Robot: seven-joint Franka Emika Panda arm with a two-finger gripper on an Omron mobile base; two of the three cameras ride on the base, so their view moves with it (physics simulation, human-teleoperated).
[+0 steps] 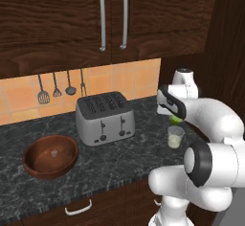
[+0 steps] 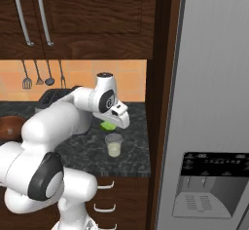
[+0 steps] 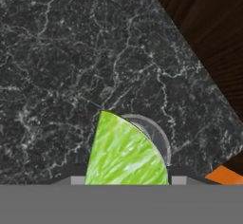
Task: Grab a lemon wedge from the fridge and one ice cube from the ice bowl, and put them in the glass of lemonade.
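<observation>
Holding the lemon wedge (image 3: 126,154) between its fingers, the gripper (image 1: 176,118) hangs just above the glass of lemonade (image 1: 175,137), jaws partly closed on the fruit. In the hand view the wedge covers most of the glass below it; only an arc of the glass rim shows past the wedge's upper right edge, and both fingertips are cut off by the bottom of that view. From the two base views the fingers themselves are masked by the wrist housing, and only a sliver of green wedge peeks out beneath it.

The glass stands on the dark marbled counter (image 1: 124,160) near its right end, close to the dark wood panel beside the fridge (image 2: 214,102). The fridge is cut off at the right and bottom edges of the right base view; its dispenser panel shows low down.

The ice bowl (image 1: 50,156) sits well to the left, beyond the toaster (image 1: 105,117). One pale ice cube (image 1: 54,152) is faintly visible inside, hard to make out against the wood. In the right base view the bowl is partly cut off by the left edge.
</observation>
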